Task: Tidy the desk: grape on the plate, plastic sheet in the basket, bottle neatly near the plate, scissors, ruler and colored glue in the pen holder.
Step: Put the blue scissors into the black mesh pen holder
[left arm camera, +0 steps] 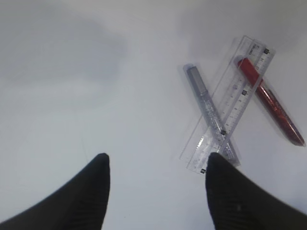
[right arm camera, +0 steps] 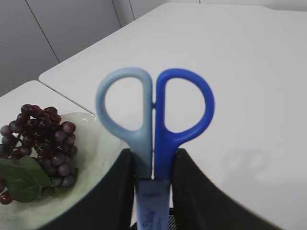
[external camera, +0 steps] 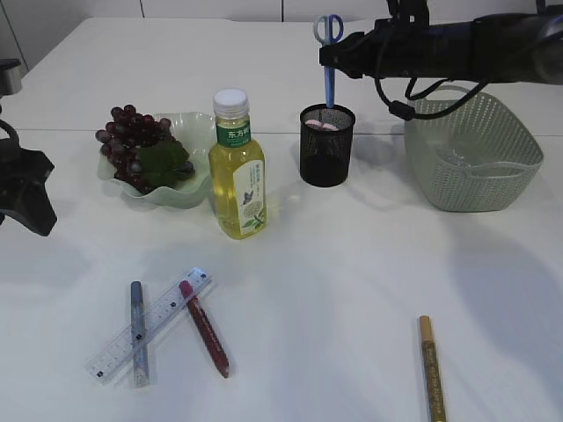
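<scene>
The scissors [external camera: 329, 53] stand upright at the upper middle of the exterior view, handles up, blades pointing down into the black mesh pen holder [external camera: 327, 146]. The right hand [external camera: 339, 60] comes in from the upper right and is closed on them just below the two handle loops; in the right wrist view the light blue and dark blue loops of the scissors [right arm camera: 154, 124] rise between its black fingers [right arm camera: 112, 191], which press against the shanks on either side.

To the right of the pen holder sits the pale green basket [external camera: 479, 163]. To its left the bottle [external camera: 237, 171] of yellow liquid stands upright, touching or just in front of the green plate [external camera: 189, 127], and the grape [external camera: 136, 141] bunch with its leaf lies on that plate.

In the lower left of the exterior view the clear ruler [external camera: 151, 323] lies slanted on the white tabletop [external camera: 352, 290], with a silver glue pen [external camera: 139, 332] crossing it and a red glue pen [external camera: 204, 327] just beside its right end. A gold glue pen [external camera: 431, 367] lies alone at the lower right, well apart from the others.

The left hand [left arm camera: 156, 184] hangs over the tabletop at the left edge, its fingers spread well apart and gripping nothing; in its wrist view the ruler's near end lies just by its right fingertip [left arm camera: 216, 165].
</scene>
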Tool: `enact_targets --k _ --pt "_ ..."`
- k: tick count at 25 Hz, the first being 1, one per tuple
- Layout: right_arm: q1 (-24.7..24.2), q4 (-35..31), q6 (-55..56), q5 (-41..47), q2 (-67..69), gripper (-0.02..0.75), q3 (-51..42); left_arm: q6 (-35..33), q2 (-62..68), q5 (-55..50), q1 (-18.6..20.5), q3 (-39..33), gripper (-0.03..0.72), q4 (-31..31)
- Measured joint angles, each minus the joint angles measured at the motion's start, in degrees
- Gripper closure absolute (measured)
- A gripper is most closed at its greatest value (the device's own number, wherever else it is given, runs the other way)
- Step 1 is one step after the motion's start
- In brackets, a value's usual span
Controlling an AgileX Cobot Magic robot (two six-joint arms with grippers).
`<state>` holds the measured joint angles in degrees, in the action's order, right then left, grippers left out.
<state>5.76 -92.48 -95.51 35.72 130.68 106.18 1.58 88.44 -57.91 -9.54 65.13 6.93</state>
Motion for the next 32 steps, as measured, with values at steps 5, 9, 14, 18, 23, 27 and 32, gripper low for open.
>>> enact_targets --k 5,9,14,18,23,27,32 --pt "0.0 -4.6 -9.1 -0.5 3.0 0.540 0.0 0.0 0.0 0.0 0.0 0.0 0.237 0.0" --pt "0.0 -5.8 -10.7 -0.5 4.2 0.494 0.0 -0.1 0.0 0.1 0.0 0.0 0.240 0.0" --pt "0.0 -6.3 -10.9 0.3 4.4 0.318 0.0 -0.1 0.0 0.1 0.0 0.0 0.246 0.1" --pt "-0.1 -5.6 -6.7 0.6 4.2 0.282 0.0 -0.1 0.0 0.1 0.0 0.0 0.250 0.1" --pt "-0.1 12.7 15.3 -1.0 -0.8 0.277 0.0 -0.1 0.0 0.1 0.0 0.0 0.252 0.1" --pt "0.2 35.3 38.9 3.8 -8.4 0.279 0.0 -0.1 0.0 0.1 0.0 0.0 0.253 0.1" --pt "2.6 54.5 60.2 12.8 -18.6 0.302 0.1 -0.1 0.0 0.0 0.0 0.0 0.253 0.1"
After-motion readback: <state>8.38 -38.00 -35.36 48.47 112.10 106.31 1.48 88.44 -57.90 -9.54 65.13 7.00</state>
